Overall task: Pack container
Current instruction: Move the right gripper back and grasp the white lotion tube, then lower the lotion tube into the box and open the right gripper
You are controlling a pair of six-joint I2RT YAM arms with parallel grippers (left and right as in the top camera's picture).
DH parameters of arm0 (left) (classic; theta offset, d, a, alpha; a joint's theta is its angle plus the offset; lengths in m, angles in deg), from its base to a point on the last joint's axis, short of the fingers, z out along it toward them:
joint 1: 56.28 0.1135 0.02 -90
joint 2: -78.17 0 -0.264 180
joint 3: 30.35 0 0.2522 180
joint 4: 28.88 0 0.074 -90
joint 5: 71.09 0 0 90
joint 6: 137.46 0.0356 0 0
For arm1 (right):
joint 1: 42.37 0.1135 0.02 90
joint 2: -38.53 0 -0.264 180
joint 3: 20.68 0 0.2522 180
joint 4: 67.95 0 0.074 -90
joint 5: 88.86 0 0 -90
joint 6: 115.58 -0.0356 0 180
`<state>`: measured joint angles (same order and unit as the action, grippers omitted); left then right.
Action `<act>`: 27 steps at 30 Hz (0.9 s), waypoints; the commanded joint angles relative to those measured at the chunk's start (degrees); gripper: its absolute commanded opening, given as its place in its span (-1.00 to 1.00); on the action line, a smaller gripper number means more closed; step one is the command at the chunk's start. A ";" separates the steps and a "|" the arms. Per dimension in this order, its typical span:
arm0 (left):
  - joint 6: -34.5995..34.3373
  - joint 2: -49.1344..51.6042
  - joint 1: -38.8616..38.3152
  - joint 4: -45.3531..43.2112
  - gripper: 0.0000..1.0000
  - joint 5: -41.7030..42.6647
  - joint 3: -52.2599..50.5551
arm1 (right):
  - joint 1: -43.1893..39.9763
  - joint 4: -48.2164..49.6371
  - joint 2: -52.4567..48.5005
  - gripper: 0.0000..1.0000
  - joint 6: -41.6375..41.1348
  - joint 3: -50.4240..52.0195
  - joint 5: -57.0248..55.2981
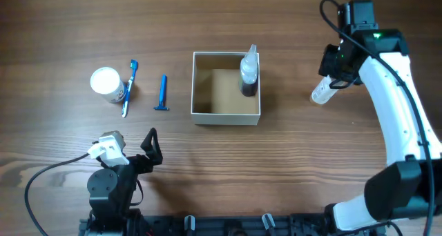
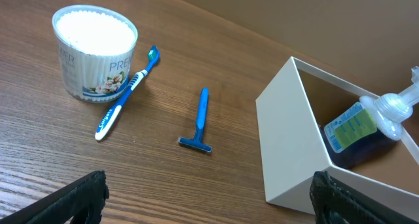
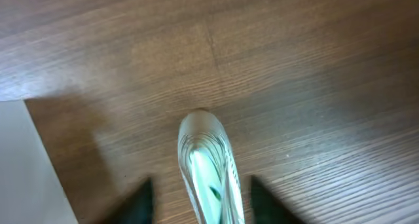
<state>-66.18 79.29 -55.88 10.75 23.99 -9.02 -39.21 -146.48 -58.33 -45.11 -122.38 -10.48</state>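
Note:
The container (image 1: 226, 119), a white square box with a tan inside, stands mid-table; its white wall also shows in the left wrist view (image 2: 288, 152). A spray bottle (image 1: 249, 74) with dark liquid leans in its far right corner and shows in the left wrist view too (image 2: 357, 129). My right gripper (image 1: 330, 81) is right of the box, open, with a clear plastic tube (image 1: 322, 92) between its fingers (image 3: 201, 201). Small gaps show on both sides of the tube (image 3: 206, 158). My left gripper (image 1: 150, 146) is open and empty near the front left (image 2: 213, 201).
Left of the box lie a blue razor (image 1: 163, 92), a blue-white toothbrush (image 1: 129, 87) and a round tub of cotton swabs (image 1: 107, 82). All three show in the left wrist view: razor (image 2: 200, 119), toothbrush (image 2: 124, 96), tub (image 2: 95, 50). A white surface, probably the box wall, fills a corner of the right wrist view (image 3: 19, 171).

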 commanded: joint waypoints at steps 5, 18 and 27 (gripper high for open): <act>0.31 -0.31 0.35 -0.13 1.00 0.68 -0.07 | 1.64 0.15 10.43 -0.91 -0.13 -0.24 -1.64; 0.31 -0.31 0.35 -0.13 1.00 0.68 -0.07 | 28.72 5.55 22.10 -0.91 1.51 -0.22 10.27; 0.31 -0.31 0.35 -0.13 0.99 0.68 -0.07 | 28.72 8.87 -0.28 -0.91 -3.30 -0.22 0.72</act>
<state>-66.20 79.29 -55.88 10.75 23.99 -9.02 -10.54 -138.66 -55.95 -46.31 -121.59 -5.39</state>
